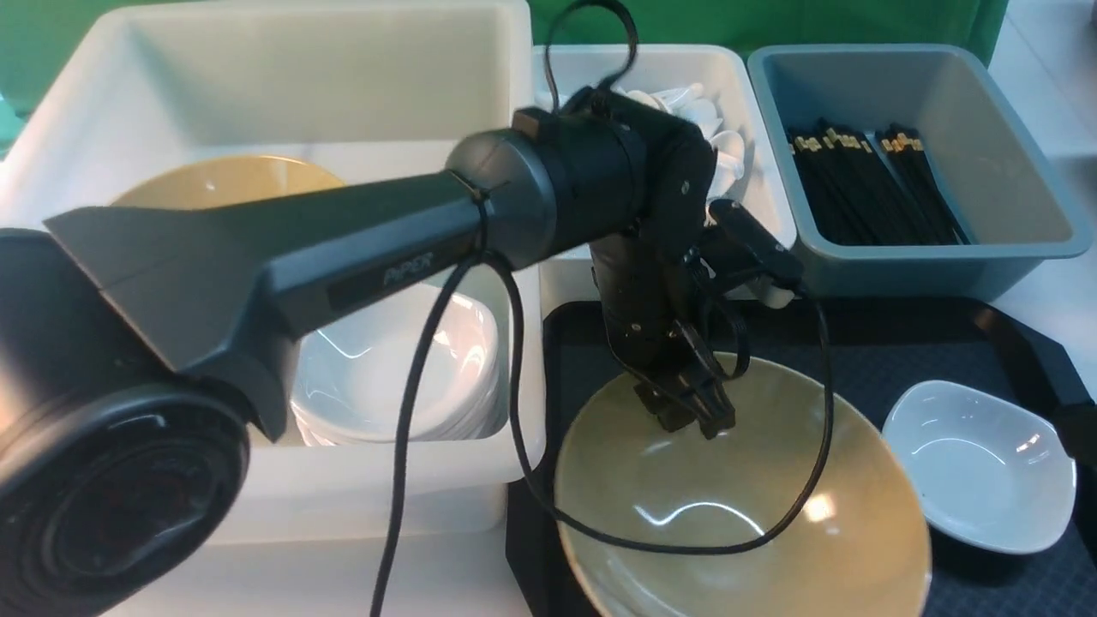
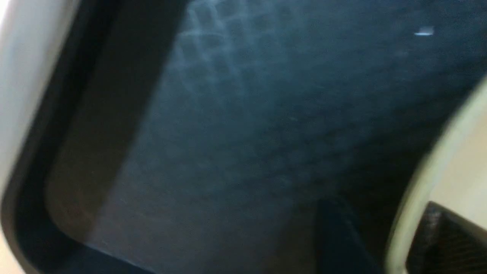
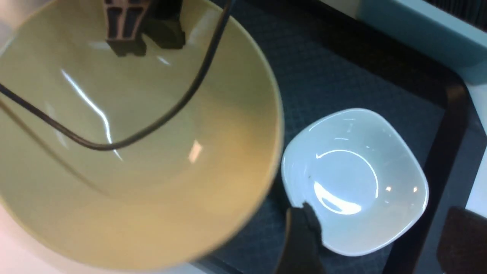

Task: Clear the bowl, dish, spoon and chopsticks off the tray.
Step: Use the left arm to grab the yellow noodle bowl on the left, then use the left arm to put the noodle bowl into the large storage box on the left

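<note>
Over the black tray (image 1: 900,360) at lower right, my left gripper (image 1: 690,417) straddles the rim of the glossy bowl (image 1: 703,480), probably slippery and fragile; clamped or not, I cannot tell.

White table (image 1: 1063,313), black tray (image 1: 900,343), white tubs (image 1: 360,493), grey-blue tub (image 1: 900,270)

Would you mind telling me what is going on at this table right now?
The robot is clearing a black tray. Its left gripper sits at the far rim of the tan bowl, one finger inside and one outside; whether it has clamped is unclear. The right gripper is open, its fingers well above the white dish. Only these two pieces show on the tray.
</note>
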Robot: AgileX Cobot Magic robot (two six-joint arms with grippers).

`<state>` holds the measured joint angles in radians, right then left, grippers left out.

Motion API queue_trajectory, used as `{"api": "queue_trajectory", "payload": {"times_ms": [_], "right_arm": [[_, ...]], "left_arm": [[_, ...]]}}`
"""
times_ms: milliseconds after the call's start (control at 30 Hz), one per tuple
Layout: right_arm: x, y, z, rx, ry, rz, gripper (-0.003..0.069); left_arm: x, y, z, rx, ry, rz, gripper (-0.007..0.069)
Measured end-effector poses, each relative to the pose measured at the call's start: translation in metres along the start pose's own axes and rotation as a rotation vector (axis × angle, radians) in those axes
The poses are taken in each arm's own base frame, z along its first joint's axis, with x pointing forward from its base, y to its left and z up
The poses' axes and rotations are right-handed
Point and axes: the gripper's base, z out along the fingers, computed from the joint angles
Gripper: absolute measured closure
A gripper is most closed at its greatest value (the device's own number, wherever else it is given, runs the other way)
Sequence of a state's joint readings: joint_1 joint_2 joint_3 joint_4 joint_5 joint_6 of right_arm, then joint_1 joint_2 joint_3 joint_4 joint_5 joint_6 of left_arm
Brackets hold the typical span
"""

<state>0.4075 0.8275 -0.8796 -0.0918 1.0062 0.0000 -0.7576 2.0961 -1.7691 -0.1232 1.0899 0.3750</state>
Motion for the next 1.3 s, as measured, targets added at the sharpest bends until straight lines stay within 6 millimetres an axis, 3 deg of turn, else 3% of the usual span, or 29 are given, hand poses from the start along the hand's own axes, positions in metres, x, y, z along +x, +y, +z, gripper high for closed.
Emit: {"api": "queue_trajectory", "payload": {"times_ms": [33, 133, 233, 267, 367, 400, 433, 467, 533, 567, 600, 633, 700, 767, 800, 833, 900, 967, 1100, 1300], "right_arm": [[0.0, 0.0, 0.0, 0.0, 0.0, 0.0, 0.0179], [0.0, 0.0, 0.0, -0.003, -0.003, -0.022, 0.0211], [-0.001, 0.002, -0.002, -0.024, 0.004, -0.054, 0.0284], [-0.007, 0.006, -0.007, -0.077, -0.005, -0.077, 0.0388], [-0.018, 0.012, -0.016, -0.151, -0.04, -0.111, 0.0515], [-0.026, 0.016, -0.023, -0.207, -0.075, -0.136, 0.0573], [-0.03, 0.019, -0.024, -0.236, -0.085, -0.14, 0.0592], [-0.043, 0.024, -0.033, -0.298, -0.137, -0.182, 0.0617], [-0.061, 0.032, -0.04, -0.37, -0.184, -0.227, 0.0624], [-0.071, 0.038, -0.042, -0.402, -0.202, -0.251, 0.0623], [-0.072, 0.039, -0.041, -0.406, -0.197, -0.255, 0.0623], [-0.083, 0.047, -0.043, -0.441, -0.215, -0.291, 0.0623], [-0.095, 0.059, -0.04, -0.484, -0.214, -0.336, 0.0623], [-0.106, 0.078, -0.034, -0.539, -0.201, -0.399, 0.0623], [-0.106, 0.079, -0.034, -0.544, -0.201, -0.403, 0.0623], [-0.112, 0.094, -0.028, -0.581, -0.19, -0.456, 0.0623], [-0.115, 0.106, -0.022, -0.608, -0.178, -0.491, 0.0623], [-0.116, 0.117, -0.014, -0.629, -0.159, -0.53, 0.0623], [-0.117, 0.125, -0.002, -0.637, -0.131, -0.563, 0.0623], [-0.118, 0.126, 0.0, -0.632, -0.131, -0.57, 0.0623]], "left_arm": [[-0.001, 0.0, -0.001, 0.004, -0.005, -0.004, 0.0523], [-0.007, -0.006, -0.031, 0.014, -0.08, -0.023, 0.0603], [-0.007, -0.007, -0.057, 0.013, -0.145, -0.039, 0.062], [-0.001, -0.002, -0.087, -0.011, -0.207, -0.049, 0.0618], [0.009, 0.004, -0.122, -0.001, -0.278, -0.096, 0.0618], [0.02, 0.011, -0.147, 0.003, -0.33, -0.148, 0.0618], [0.024, 0.016, -0.155, 0.0, -0.347, -0.169, 0.0618], [0.038, 0.025, -0.181, -0.009, -0.401, -0.224, 0.062], [0.067, 0.043, -0.22, -0.036, -0.471, -0.332, 0.062], [0.082, 0.053, -0.233, -0.051, -0.491, -0.387, 0.062], [0.085, 0.056, -0.233, -0.054, -0.488, -0.401, 0.062], [0.112, 0.07, -0.248, -0.078, -0.508, -0.492, 0.062], [0.142, 0.082, -0.257, -0.098, -0.514, -0.593, 0.062], [0.187, 0.096, -0.26, -0.116, -0.517, -0.747, 0.062], [0.192, 0.096, -0.259, -0.116, -0.513, -0.762, 0.062], [0.229, 0.104, -0.259, -0.128, -0.528, -0.892, 0.062], [0.257, 0.107, -0.257, -0.136, -0.547, -0.986, 0.062], [0.299, 0.114, -0.247, -0.151, -0.573, -1.133, 0.062], [0.342, 0.129, -0.23, -0.203, -0.627, -1.279, 0.062], [0.358, 0.155, -0.21, -0.262, -0.637, -1.338, 0.0605]]}}
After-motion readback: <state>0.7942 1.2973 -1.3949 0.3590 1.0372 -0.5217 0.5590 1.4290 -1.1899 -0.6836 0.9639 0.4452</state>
